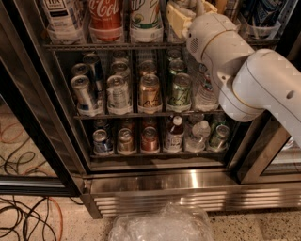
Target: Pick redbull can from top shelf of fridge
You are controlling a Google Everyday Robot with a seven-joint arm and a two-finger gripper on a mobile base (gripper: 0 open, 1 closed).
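The fridge (188,181) stands open in front of me, its wire racks full of drinks. On the top shelf (108,45), clear bins hold a white can, a red Coca-Cola can (106,16) and a white-and-green can (145,16). My gripper (188,13), with cream-coloured parts, reaches into the top shelf just right of the white-and-green can. The white arm (249,80) covers the shelf behind it. At the far top right a bin holds blue-and-silver cans that look like the redbull can (259,13); their tops are cut off by the frame.
The middle rack holds several cans (149,92) and a bottle; the lower rack holds small cans and bottles (175,135). The black-framed glass door (28,141) stands open at left. Cables (23,221) lie on the floor, and a crumpled clear plastic bag (162,226) sits below the ribbed base.
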